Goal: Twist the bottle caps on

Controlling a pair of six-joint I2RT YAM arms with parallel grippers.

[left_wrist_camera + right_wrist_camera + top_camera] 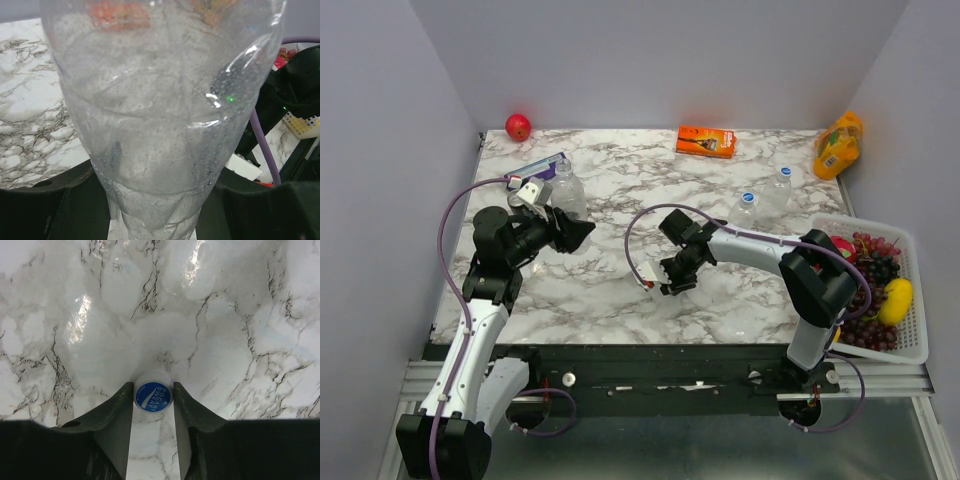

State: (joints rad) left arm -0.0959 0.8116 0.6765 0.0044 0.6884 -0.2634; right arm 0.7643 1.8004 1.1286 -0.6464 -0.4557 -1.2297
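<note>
Marble table (620,290) spans the scene, and near its left side the left gripper (572,232) is clamped around the lower body of an upright clear bottle (165,125). Two capped bottles (747,205) stand towards the far right. Mid-table, the right gripper (153,390) pinches a blue cap (153,396) between both fingers

Left part of the table (610,300): a bottle (567,190) sits between the left gripper (585,233) fingers, with a flat packet (535,166) just behind it and a round fruit (518,126) in the far left corner. Mid-table, a cap (153,396) lies on the tabletop, pinched between the right gripper (670,278) fingers, and a box (706,140) sits well behind it at the far edge. Right part: one capped bottle (747,207) stands beside another capped bottle (778,187), a bag (838,145) is in the far right corner, and a basket (922,310) of fruit lies along the right edge, nearer than both.
</note>
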